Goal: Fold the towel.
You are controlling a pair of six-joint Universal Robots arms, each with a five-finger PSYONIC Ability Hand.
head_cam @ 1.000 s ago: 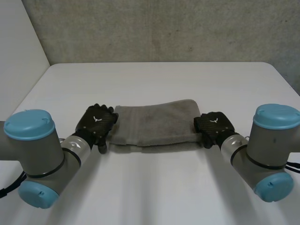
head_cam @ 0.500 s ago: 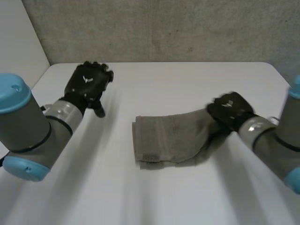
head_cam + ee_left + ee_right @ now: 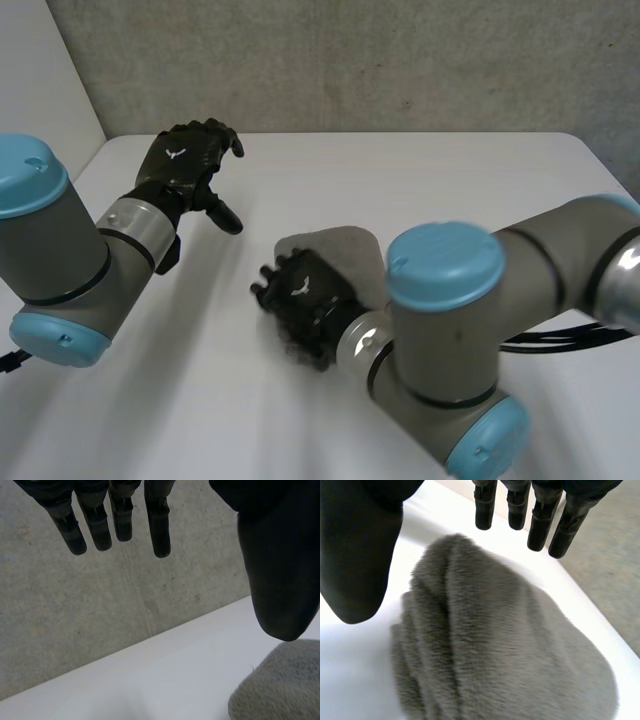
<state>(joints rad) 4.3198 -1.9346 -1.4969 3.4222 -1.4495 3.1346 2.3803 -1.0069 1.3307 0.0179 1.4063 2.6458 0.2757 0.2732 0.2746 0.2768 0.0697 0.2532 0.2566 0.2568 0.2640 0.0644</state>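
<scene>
Bright, even light covers the white table (image 3: 420, 180) and grey towel (image 3: 345, 248).

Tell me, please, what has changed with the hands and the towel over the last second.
The left hand lifted up from beside the towel's left end, still open. The right hand carried its end leftwards over the towel, folding it, and is now open above it. The towel stayed on the table.

No words, numbers or brand names could be read anywhere. The only sign was a small white emblem (image 3: 176, 153) on the back of the black left hand (image 3: 190, 170), with a similar one on the black right hand (image 3: 312, 305), both too small to make out.
</scene>
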